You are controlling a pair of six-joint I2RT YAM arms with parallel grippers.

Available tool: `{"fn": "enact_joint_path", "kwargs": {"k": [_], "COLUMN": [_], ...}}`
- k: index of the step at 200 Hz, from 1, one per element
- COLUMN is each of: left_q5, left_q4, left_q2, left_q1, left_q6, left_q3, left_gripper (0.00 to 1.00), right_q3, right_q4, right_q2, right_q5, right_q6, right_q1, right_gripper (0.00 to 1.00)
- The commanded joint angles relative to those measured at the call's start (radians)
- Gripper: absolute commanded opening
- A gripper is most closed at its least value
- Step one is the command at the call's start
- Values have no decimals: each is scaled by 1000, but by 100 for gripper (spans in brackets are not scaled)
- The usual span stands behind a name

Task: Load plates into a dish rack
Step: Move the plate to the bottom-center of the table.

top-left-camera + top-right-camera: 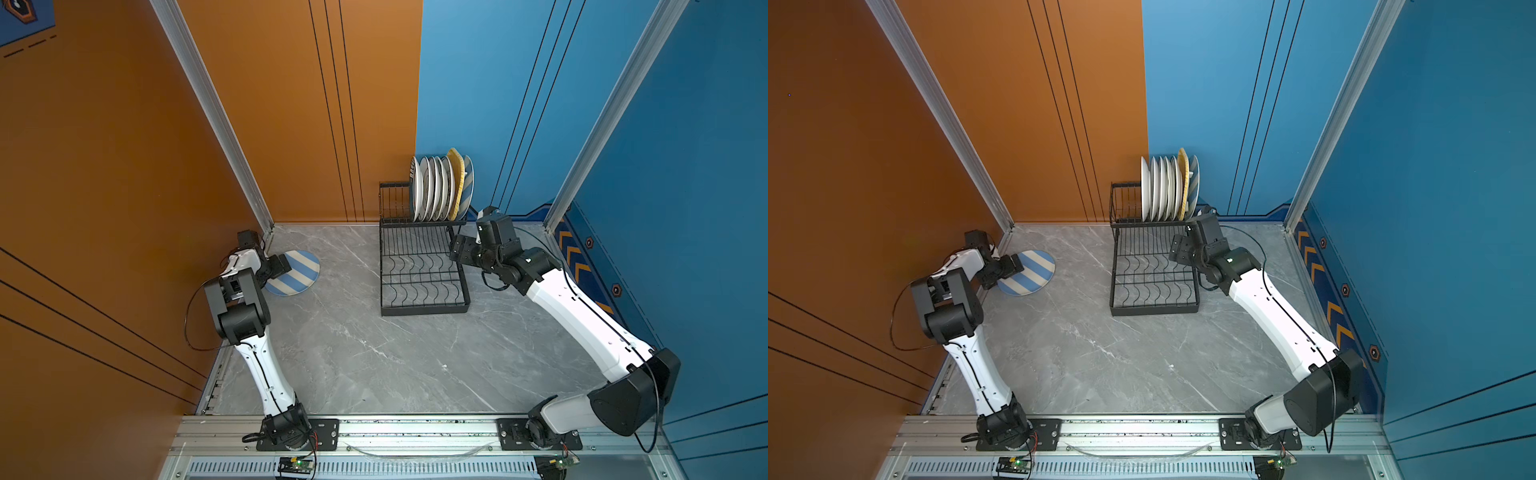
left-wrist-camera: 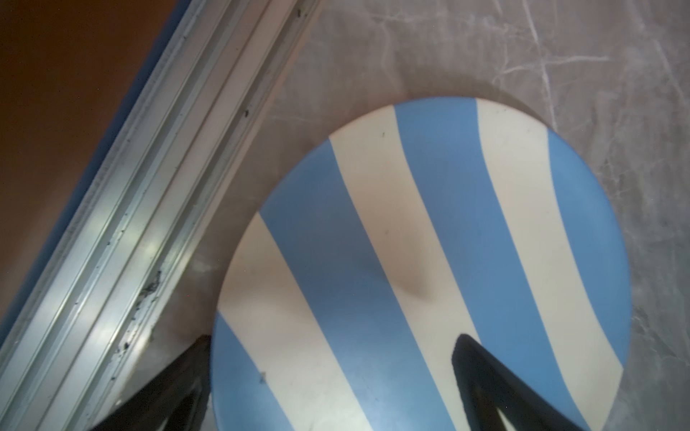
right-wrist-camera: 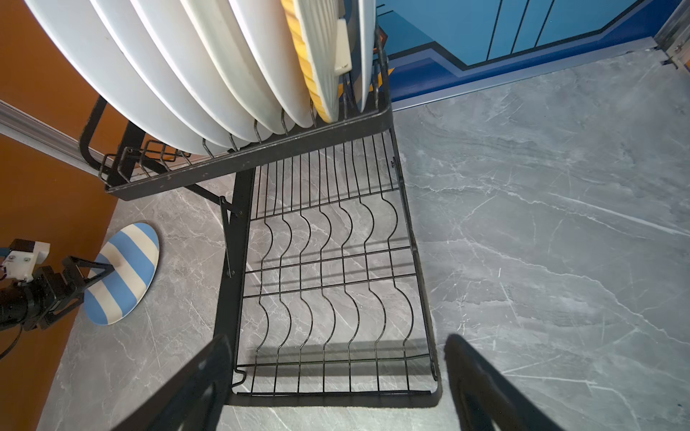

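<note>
Could skid the loose plate (image 1: 297,272), flat on the table well left of the rack (image 1: 424,309), into the rail (image 2: 130,242), or pinch too little rim and drop it, with left claw (image 2: 332,339) gaping astride that rim, gripping nothing, and right claw (image 3: 338,337) spread, empty, beside the rack.

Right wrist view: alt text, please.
A black wire dish rack holds upright plates, white besides one yellow plate, in its upper tier; the wavy lower tier is empty. The open right claw frames the foreground; a blue-striped plate lies on the table.
</note>
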Motion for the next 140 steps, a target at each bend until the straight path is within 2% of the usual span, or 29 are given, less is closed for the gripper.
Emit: {"fn": "enact_joint_path", "kwargs": {"k": [1,28,60,128,131,140], "left_q5": [51,76,84,133,138,147], "left_q4": [-43,-67,-66,-68,-67,-67], "left_q2": [16,7,-12,157,170,202], "left_q1": [-37,-64,-44,-11,-10,-10], "left_q6": [32,51,50,-21,-24,-36], "left_q3": [31,43,81,372,387,427], "left_gripper": [99,99,99,87,83,82], "right_q3": [-13,-29,-45,-62,-63,-63], "right_q4": [-36,-35,-36,-50,-51,-54], "right_q2": [-39,-52,-69,-94,-96,-97], "right_q5": [13,20,28,47,47,50], "right_q6": [-3,5,13,25,26,29], "right_q1": [1,8,18,21,21,21], "right_gripper": [90,90,91,91,91,91]}}
